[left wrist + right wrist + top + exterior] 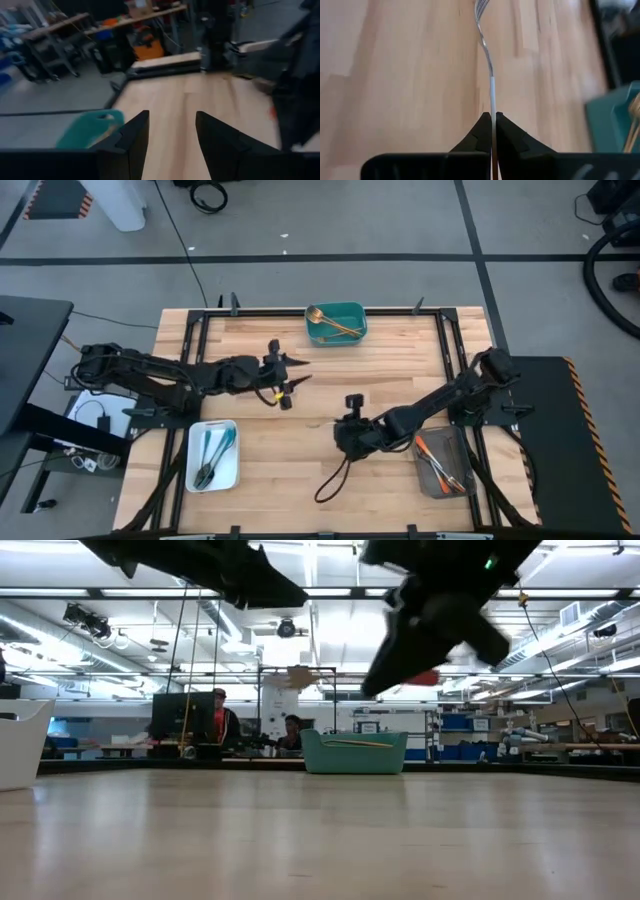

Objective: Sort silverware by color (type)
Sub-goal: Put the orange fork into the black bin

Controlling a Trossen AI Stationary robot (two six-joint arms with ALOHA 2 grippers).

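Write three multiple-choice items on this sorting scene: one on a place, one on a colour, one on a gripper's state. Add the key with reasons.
1. Where does the teal tray with the gold silverware sit?
A. at the table's far edge, near the middle
B. by the left arm's base
C. under the right arm

2. What colour are the handles of the pieces in the grey tray?
A. gold
B. blue
C. orange

3. What is the right gripper doing?
A. standing open and empty
B. shut on a fork
C. resting inside a tray

Key: 1 A, the high view shows it at the far edge; 2 C, the orange-handled pieces lie there; 3 B, the right wrist view shows the fingers pinching the fork's handle.
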